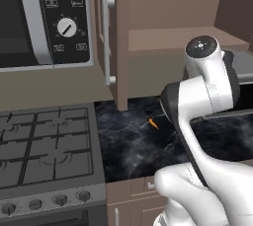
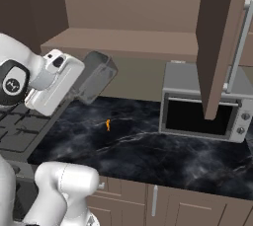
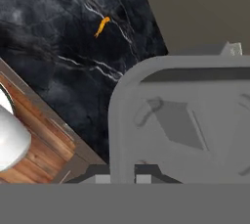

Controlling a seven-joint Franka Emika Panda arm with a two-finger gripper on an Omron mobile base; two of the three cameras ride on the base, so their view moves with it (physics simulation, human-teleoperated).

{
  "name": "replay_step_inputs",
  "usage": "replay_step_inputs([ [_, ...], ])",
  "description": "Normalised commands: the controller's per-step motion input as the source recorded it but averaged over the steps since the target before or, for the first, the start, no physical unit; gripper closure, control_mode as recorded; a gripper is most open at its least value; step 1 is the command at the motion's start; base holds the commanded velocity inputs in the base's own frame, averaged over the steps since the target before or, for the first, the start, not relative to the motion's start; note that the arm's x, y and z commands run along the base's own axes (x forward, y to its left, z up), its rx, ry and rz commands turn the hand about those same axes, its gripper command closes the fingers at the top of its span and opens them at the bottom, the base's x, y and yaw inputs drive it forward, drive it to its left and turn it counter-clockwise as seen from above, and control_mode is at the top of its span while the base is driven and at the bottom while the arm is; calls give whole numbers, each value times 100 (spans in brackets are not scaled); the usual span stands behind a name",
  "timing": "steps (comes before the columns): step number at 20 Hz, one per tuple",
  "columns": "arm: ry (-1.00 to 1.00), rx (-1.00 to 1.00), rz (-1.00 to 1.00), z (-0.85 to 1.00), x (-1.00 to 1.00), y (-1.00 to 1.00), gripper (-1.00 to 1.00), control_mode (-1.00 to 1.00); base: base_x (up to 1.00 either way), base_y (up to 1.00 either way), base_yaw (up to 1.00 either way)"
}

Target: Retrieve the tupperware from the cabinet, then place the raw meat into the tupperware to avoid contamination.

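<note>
The gripper [image 3: 122,179] is nearly closed, its fingers pinching the thin rim of the tupperware [image 2: 94,78] — the tub is held in the air above the black marble counter [image 2: 148,151], clear of it, in front of the open cabinet [image 2: 123,37]. In the right base view the tub is tilted, its long axis slanting up and to the right, away from the hand. In the hand view its grey bulk sits right against the fingers. The raw meat [image 1: 154,124] lies on the counter — a small orange sliver, apart from the tub, its long axis running diagonally in the left base view. A toaster oven [image 2: 202,109] stands further right.
</note>
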Motion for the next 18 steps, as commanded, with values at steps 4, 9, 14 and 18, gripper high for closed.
replay_step_inputs([
  [4,11,9,5,-49,-21,0,100,-100,0,0,0],
  [9,13,6,8,-54,-14,0,100,-100,0,0,0],
  [14,17,2,12,-61,-2,10,100,-100,0,0,0],
  [18,13,0,19,-58,1,24,100,-100,0,0,0],
])
